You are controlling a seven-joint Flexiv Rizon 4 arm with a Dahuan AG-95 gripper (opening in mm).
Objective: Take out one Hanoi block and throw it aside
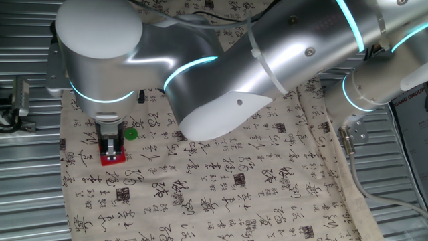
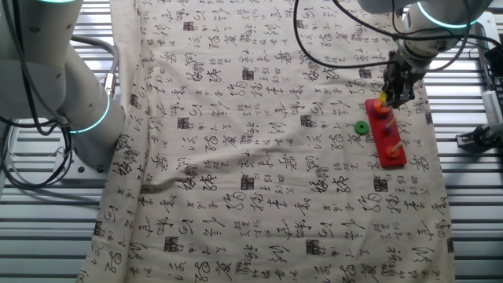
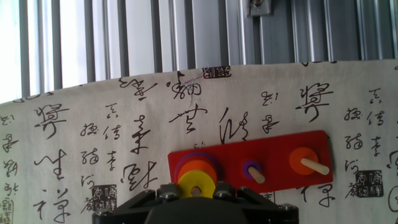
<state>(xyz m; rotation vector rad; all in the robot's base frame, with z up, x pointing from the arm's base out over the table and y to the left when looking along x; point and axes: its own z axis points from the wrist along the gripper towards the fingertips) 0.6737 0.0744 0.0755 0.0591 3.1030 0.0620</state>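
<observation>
One flat yellow Hanoi block with centre hole tops the stack.

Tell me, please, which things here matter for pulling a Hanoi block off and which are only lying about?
Job:
yellow ring, top of the stack
red peg board
gripper, above the stack

Lying about:
green ring, on the cloth beside the board
orange ring
purple ring
printed cloth

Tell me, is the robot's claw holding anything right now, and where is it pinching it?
It cannot be told. The gripper is right over the yellow ring on the stack, but its fingertips are hidden.
</observation>
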